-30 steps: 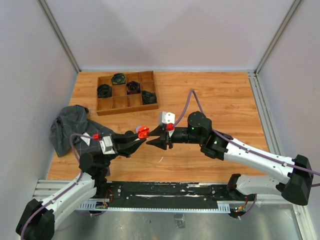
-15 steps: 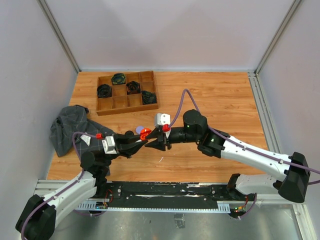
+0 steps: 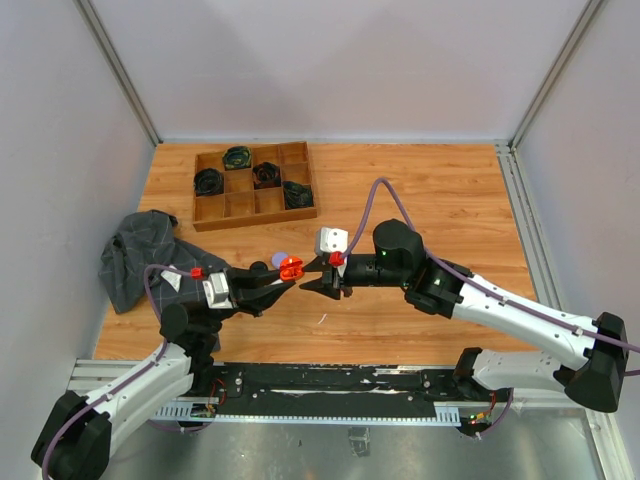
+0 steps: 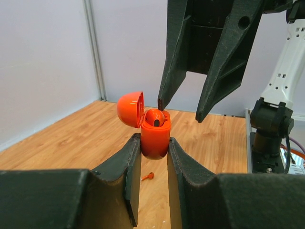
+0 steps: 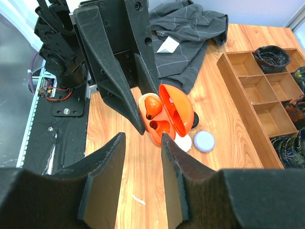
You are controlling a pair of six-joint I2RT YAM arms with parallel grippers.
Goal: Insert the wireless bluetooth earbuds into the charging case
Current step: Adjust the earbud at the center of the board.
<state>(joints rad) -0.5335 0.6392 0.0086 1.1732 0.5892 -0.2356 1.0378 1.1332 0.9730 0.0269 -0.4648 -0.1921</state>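
My left gripper (image 4: 155, 140) is shut on the orange-red charging case (image 4: 155, 138) and holds it upright above the table, lid (image 4: 130, 108) open. One orange-red earbud (image 5: 152, 106) sits in a slot; the slot beside it (image 5: 155, 125) is empty. Another orange-red earbud (image 4: 148, 176) lies on the wood below the case. My right gripper (image 5: 142, 137) is open and empty, its fingertips just off the case's open top; it also shows in the left wrist view (image 4: 180, 110). In the top view the case (image 3: 291, 267) sits between both grippers. No lavender earbud shows.
A white puck (image 5: 182, 142), a lavender puck (image 5: 204, 141) and a black puck (image 5: 193, 121) lie on the table under the case. A wooden compartment tray (image 3: 240, 207) with dark rolled items stands at the back left. A grey cloth (image 3: 140, 255) lies at the left.
My right gripper moved left up to the case, then drew back slightly to the right. My left gripper kept its hold on the case and shifted slightly right.
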